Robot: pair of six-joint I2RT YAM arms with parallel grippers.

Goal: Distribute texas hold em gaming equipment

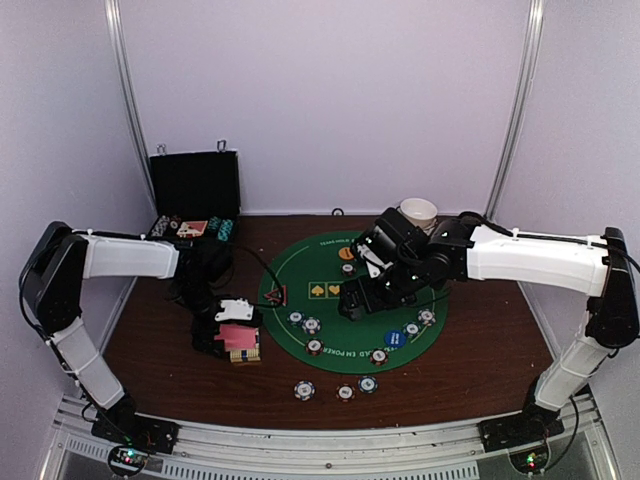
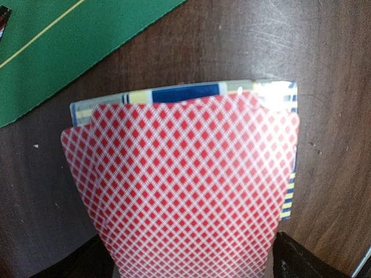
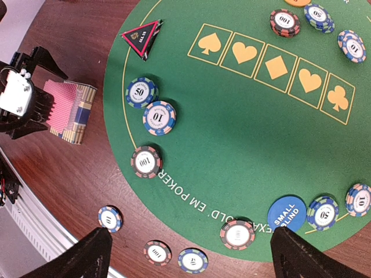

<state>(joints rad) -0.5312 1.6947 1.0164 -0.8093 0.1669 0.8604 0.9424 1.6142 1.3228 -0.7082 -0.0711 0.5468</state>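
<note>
Pink-backed playing cards [image 2: 179,185] fill the left wrist view, fanned over the blue-and-yellow card box [image 2: 185,92]. My left gripper [image 1: 238,333] is open around these cards, just left of the green mat [image 1: 350,295]. My right gripper [image 3: 191,255] is open and empty above the mat's near edge. Striped chips lie on the mat: a 50 [image 3: 141,92], a 10 [image 3: 158,117] and a 100 [image 3: 146,161]. Three chips [image 3: 156,252] lie on the wood in front. The red triangular marker [image 3: 142,37], blue round button [image 3: 286,214] and orange button [image 1: 347,254] are on the mat.
An open black case [image 1: 195,185] stands at the back left with more chips in front of it. A white cup [image 1: 419,213] stands behind the mat, next to my right arm. A metal rail [image 1: 330,440] runs along the table's near edge.
</note>
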